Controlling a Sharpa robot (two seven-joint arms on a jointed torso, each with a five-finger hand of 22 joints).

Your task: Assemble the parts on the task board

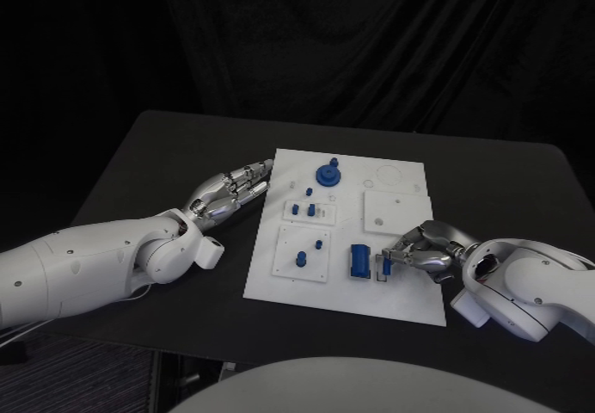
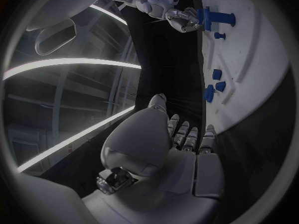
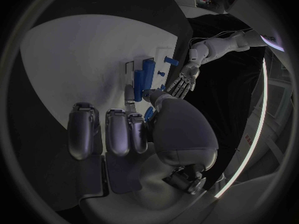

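the task board (image 1: 279, 284) lay in the middle of the black table (image 1: 149, 155), carrying several blue parts. the right hand (image 1: 421, 248) rested at the board's near right edge, fingers curled towards a tall blue block (image 1: 359, 260) standing just beside a thin grey pin (image 1: 386, 267). in the right wrist view the fingertips (image 3: 129, 128) sat close against the pin (image 3: 129, 91) and the block (image 3: 141, 76); whether anything was actually pinched could not be told. the left hand (image 1: 230, 196) was held above the table just beside the board's left edge, fingers extended and apart, holding nothing. a round blue knob (image 1: 328, 174) stood at the board's far side, and smaller blue pegs (image 1: 302, 209) sat in the left-hand plates. the step in hand appeared to be seating or gripping the piece by the block; the next move would likely call for a firm pinch and upright alignment over its socket.
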